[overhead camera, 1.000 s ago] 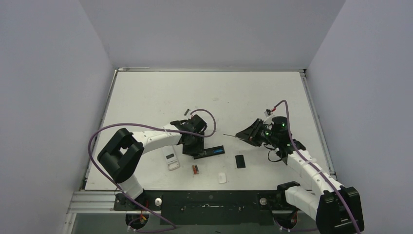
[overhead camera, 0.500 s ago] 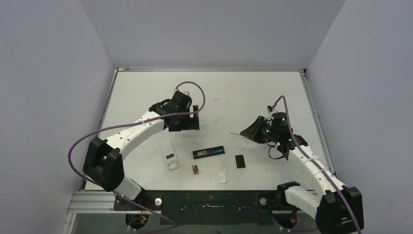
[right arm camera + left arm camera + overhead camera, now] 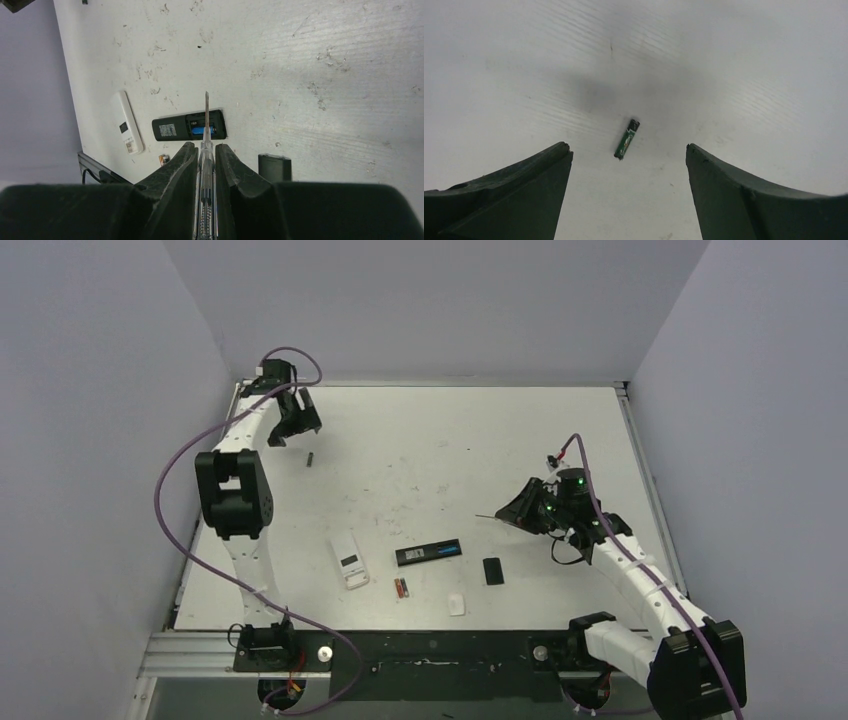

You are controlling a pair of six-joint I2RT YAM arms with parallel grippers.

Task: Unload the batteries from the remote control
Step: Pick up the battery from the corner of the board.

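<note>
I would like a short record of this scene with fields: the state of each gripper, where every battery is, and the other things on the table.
left gripper: open, holding nothing, over the far left corner of the table
right gripper: shut on a screwdriver, tip towards the black remote
black remote: compartment open
inside remote: one blue battery
batteries out: dark battery lying below the left gripper; one reddish-brown and one dark battery side by side near the front edge
other things: white remote, black plate, small white piece

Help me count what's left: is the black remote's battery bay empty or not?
Not empty. The right wrist view shows a blue battery lying in the open bay of the black remote.
</note>
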